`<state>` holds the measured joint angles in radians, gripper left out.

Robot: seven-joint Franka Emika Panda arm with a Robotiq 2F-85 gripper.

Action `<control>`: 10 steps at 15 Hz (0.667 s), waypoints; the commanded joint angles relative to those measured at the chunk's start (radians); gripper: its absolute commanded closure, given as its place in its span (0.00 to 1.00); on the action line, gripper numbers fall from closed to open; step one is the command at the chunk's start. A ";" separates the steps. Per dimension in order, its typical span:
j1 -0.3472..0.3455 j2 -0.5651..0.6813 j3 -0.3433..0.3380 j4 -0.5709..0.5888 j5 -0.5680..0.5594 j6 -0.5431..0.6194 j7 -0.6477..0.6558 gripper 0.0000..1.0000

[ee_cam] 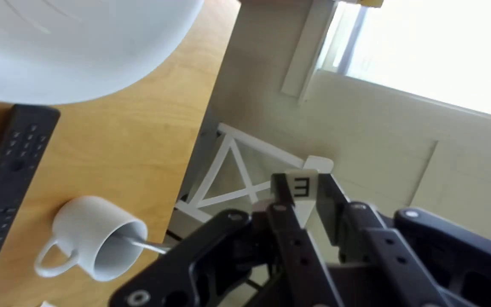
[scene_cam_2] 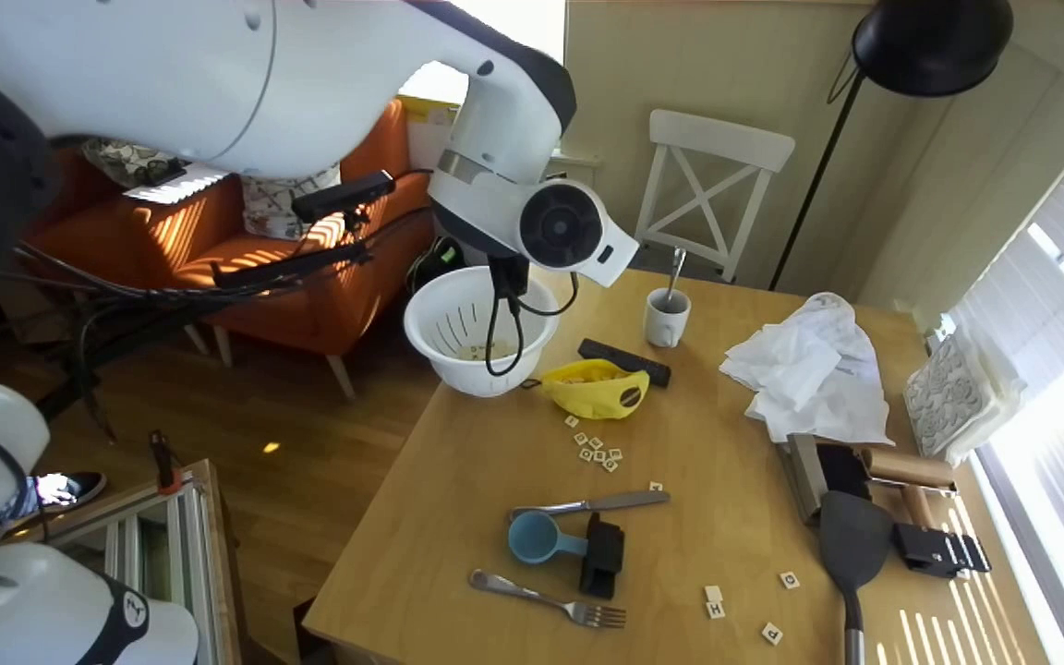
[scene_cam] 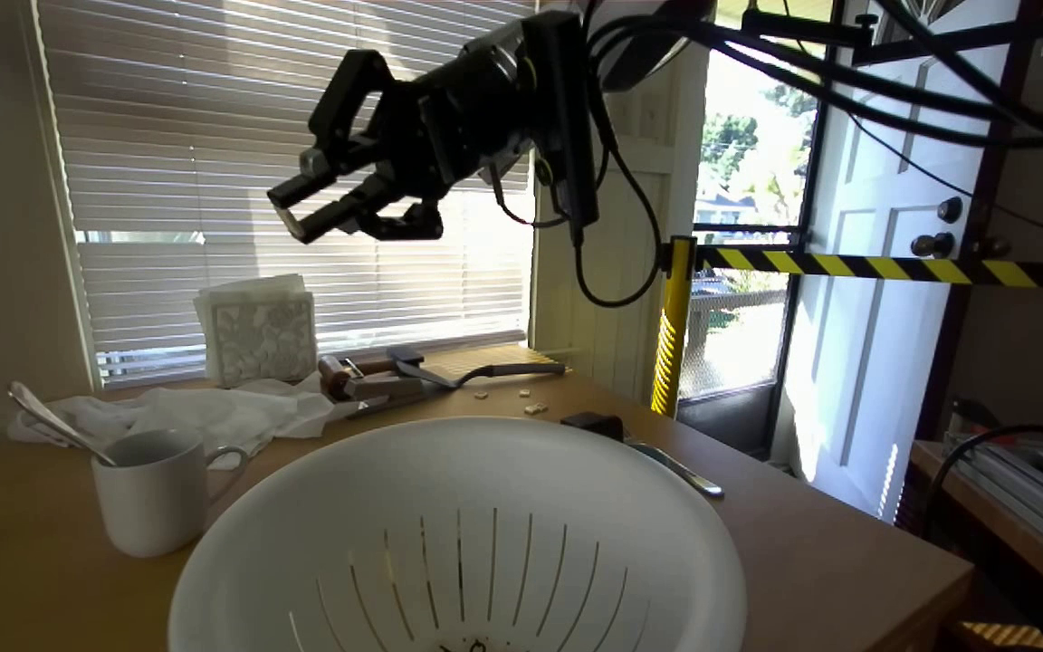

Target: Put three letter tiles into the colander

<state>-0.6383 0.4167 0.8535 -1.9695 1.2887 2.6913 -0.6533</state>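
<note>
The square cream letter tile is pinched by the black two-fingered gripper, higher than the round white plastic colander, presumably for dropping in.

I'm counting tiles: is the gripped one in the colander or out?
Out: the wrist view shows the gripper pinching the tile, with the colander apart from both.

One each: colander, mug, remote, yellow pouch, knife, fork, spatula, scoop; letter tiles, at least twelve.
</note>
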 commanded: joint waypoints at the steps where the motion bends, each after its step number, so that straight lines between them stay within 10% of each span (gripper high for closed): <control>1: 0.012 0.022 -0.088 -0.045 0.191 -0.244 -0.236 0.95; 2: -0.094 0.081 0.017 -0.074 0.129 -0.264 -0.242 0.54; 9: -0.123 0.178 -0.083 -0.118 -0.097 -0.687 -0.160 0.10; 10: 0.000 0.129 -0.232 -0.102 -0.070 -0.810 -0.148 0.04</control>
<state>-0.7485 0.5768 0.7747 -2.0942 1.2554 2.0797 -0.8633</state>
